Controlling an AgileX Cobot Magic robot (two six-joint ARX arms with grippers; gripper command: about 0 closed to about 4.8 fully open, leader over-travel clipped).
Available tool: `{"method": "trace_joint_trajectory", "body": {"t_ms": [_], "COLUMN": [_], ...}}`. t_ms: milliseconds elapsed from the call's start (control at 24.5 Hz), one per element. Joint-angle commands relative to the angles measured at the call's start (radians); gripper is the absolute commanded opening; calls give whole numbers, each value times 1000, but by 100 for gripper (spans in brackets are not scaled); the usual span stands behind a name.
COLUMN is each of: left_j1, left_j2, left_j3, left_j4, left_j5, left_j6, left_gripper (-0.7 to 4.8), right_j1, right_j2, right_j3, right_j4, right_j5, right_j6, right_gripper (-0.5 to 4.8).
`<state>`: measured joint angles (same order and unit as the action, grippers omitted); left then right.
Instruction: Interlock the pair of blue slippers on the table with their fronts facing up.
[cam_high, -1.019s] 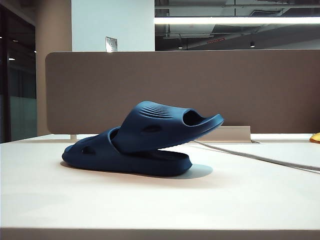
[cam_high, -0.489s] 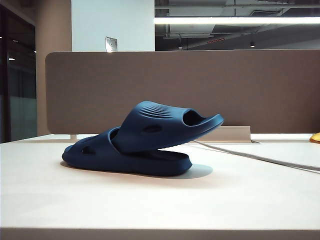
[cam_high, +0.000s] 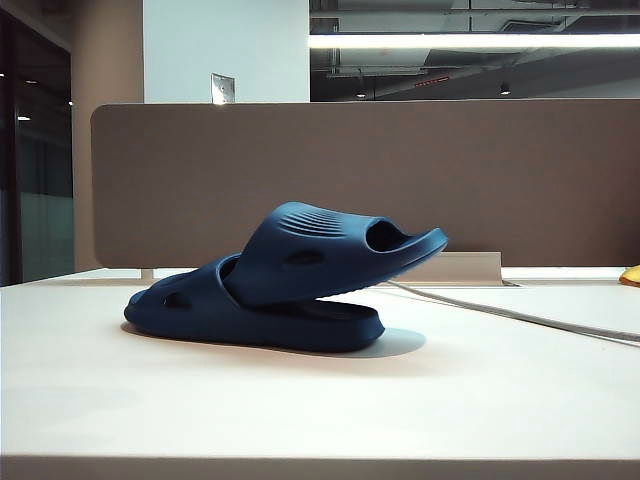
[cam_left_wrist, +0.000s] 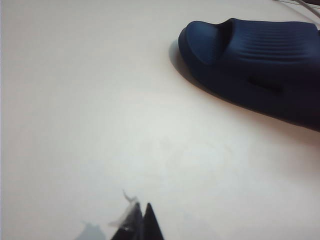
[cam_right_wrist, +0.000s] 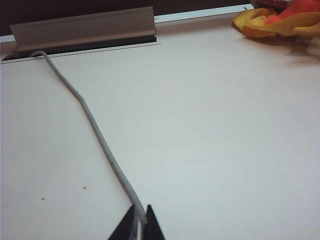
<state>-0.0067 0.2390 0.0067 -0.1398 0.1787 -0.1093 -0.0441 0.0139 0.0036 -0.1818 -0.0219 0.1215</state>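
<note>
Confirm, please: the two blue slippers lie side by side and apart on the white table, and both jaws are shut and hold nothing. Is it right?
Not quite. The exterior view shows the pair of blue slippers interlocked: one tilts upward, wedged under the strap of the other, which lies flat on the table. The rest holds: left gripper and right gripper are shut and empty.

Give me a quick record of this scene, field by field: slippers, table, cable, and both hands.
slippers: pair of blue slippers interlocked, one tilted through the other's strap
table: white table, slippers resting on it
cable: grey cable lying across the table
left hand: left hand shut, empty, apart from slippers
right hand: right hand shut, empty, over the cable
</note>
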Motion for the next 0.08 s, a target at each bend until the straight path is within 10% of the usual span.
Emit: {"method": "trace_joint_trajectory", "body": {"t_ms": [41, 82], "left_j1": [0, 0], "left_j2": [-1, -1], "left_j3": [2, 2], "left_j4": [2, 2], "left_j5": [0, 0], "left_j6": [-3, -3], "left_gripper": [-3, -3], "right_j1": [1, 1], "right_j2": [0, 0], "right_j3": [0, 0], "right_j4": [8, 8], "right_j5": [5, 5], "right_j6": [-2, -3], "right_gripper": [22, 22]}}
